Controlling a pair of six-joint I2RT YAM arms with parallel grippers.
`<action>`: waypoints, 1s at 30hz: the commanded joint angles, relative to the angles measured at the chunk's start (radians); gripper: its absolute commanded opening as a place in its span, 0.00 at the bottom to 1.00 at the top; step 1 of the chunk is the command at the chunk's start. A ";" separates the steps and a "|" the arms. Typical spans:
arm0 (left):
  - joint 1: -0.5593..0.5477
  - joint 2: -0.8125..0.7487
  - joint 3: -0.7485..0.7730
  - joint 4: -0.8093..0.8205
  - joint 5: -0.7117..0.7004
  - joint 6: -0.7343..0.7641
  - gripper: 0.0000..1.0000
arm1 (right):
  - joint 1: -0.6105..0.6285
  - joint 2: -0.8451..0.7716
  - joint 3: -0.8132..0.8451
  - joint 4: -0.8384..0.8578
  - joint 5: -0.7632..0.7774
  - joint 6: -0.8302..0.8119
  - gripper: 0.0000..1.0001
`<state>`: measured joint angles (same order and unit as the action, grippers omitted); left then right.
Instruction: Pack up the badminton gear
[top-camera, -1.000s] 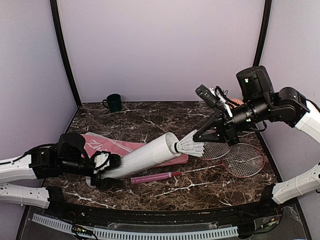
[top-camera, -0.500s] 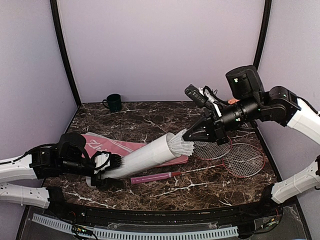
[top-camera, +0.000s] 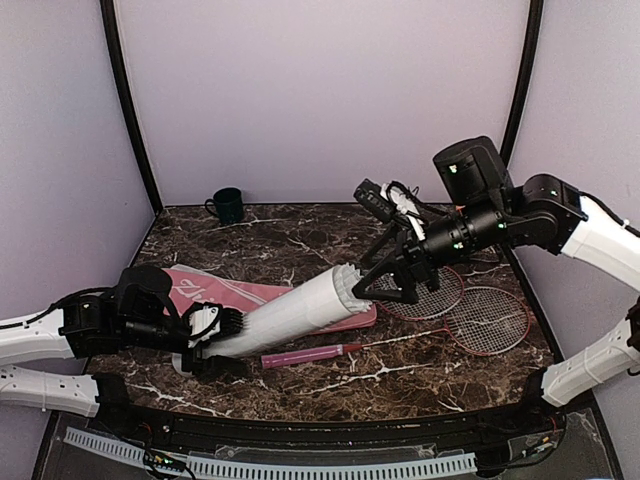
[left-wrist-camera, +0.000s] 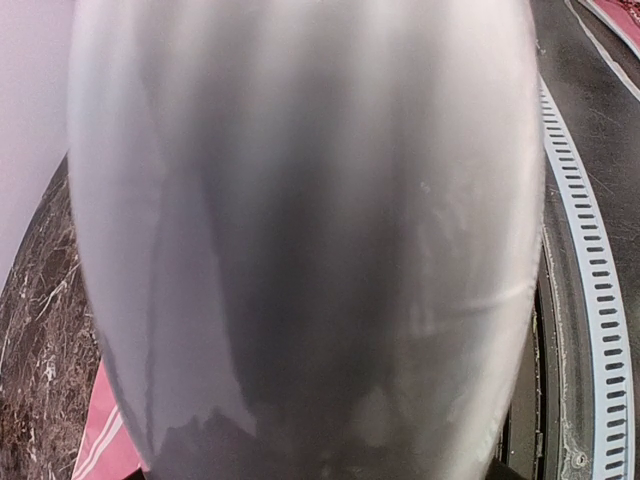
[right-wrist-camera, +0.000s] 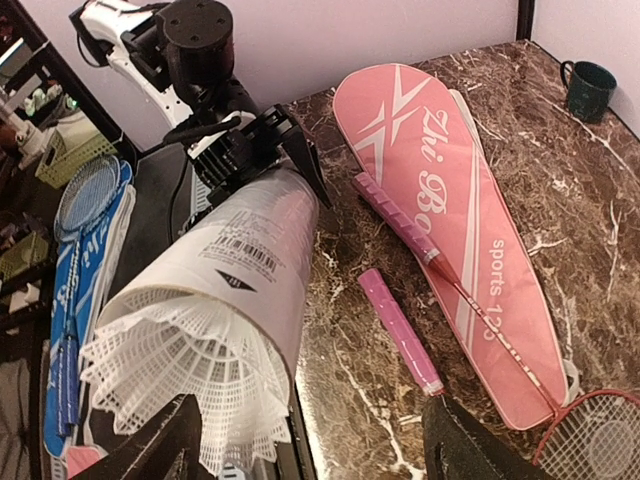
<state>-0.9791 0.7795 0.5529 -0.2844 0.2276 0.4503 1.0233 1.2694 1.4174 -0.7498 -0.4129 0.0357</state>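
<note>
Shuttlecock (right-wrist-camera: 195, 375) in tube (right-wrist-camera: 245, 255) mouth, just ahead of released right tool (right-wrist-camera: 315, 420); left tool (top-camera: 212, 330) grasping tube's base.

The tube (top-camera: 300, 310) is white with a black-printed label, and the plastic shuttlecock (right-wrist-camera: 190, 370) in its mouth is white. Beside the tube, the racket bag (right-wrist-camera: 460, 200) is pink with white lettering. The rackets (top-camera: 487, 320) are red-framed with pink handles (right-wrist-camera: 398, 330), on a dark, white-veined marble table (top-camera: 300, 240).

Table (top-camera: 300, 240): dark marble-look top, white veins, polished.
Tube (top-camera: 290, 312): white, smooth, faint sheen, printed label.
Shuttlecock (right-wrist-camera: 190, 375): white ribbed skirt, matt.
Bag (right-wrist-camera: 450, 170): pink cloth, matt, white print.
Racket handle (right-wrist-camera: 395, 215): pink grip wrap, ridged.
Mug (top-camera: 228, 205): dark green, glossy.
</note>
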 joint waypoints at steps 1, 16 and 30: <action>0.005 -0.006 0.029 0.061 0.021 0.000 0.33 | 0.028 0.027 0.008 0.033 0.023 -0.002 0.82; 0.005 -0.018 0.032 0.069 0.040 -0.009 0.33 | 0.035 0.160 -0.099 0.250 -0.082 0.050 0.86; 0.005 -0.027 0.029 0.058 0.041 -0.008 0.33 | 0.041 0.139 -0.167 0.342 -0.167 0.062 0.86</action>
<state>-0.9791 0.7799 0.5529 -0.3511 0.2314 0.4652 1.0500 1.4445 1.2728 -0.4335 -0.5537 0.1097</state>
